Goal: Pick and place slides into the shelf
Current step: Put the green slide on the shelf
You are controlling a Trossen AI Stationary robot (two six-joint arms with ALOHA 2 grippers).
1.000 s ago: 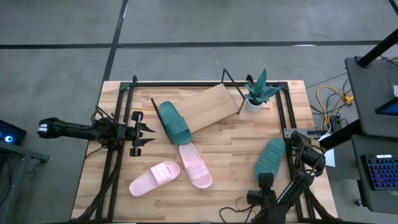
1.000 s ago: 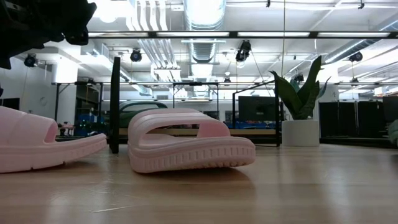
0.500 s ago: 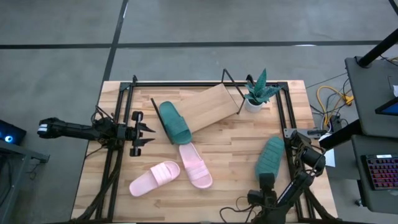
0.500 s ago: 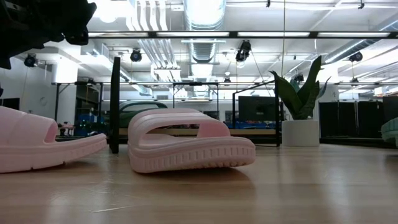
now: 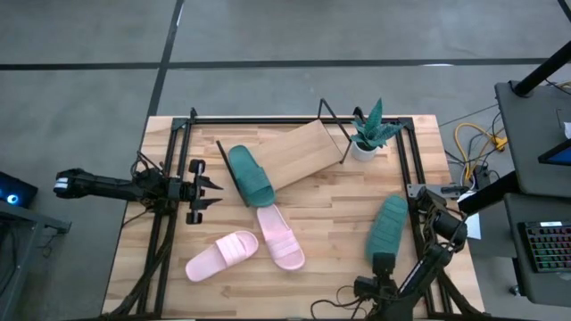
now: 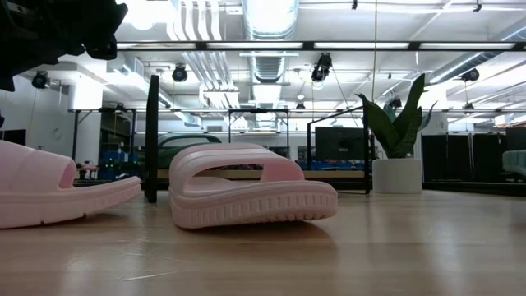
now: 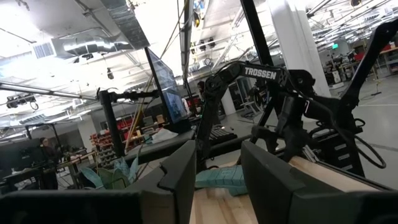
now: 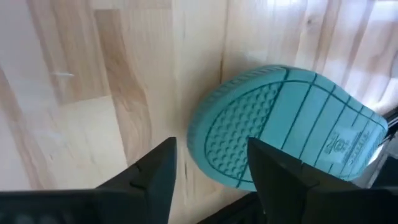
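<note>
One dark green slide (image 5: 250,176) lies on the left end of the slanted wooden shelf (image 5: 303,150). The two pink slides (image 5: 222,255) (image 5: 280,236) rest sole-down on the table in front of it. My right gripper (image 5: 383,261), by the table's near right corner, is part open around the second green slide (image 5: 389,225), which is turned sole-up. In the low view this slide (image 6: 518,163) shows above the tabletop at the right edge. My left gripper (image 5: 214,193) hovers open at the table's left, left of the shelf. My right gripper holds the second green slide by its near end (image 8: 239,177), coming from the table's near side along its length. The ribbed sole (image 8: 280,124) faces the wrist camera. My fingers (image 8: 283,180) hide the place of contact. The slide is lifted clear of the table.
A potted plant (image 5: 368,134) stands at the shelf's far right end. The shelf's black wire frame (image 5: 332,120) rises beside it. Black rails (image 5: 403,160) run along the table's left, far and right sides. Bare wood (image 5: 335,232) lies between the pink slides and the held slide.
My right gripper has risen a little with the green slide; in the low view the slide has climbed at the right edge. The arm's lower part has drawn slightly toward the near edge.
</note>
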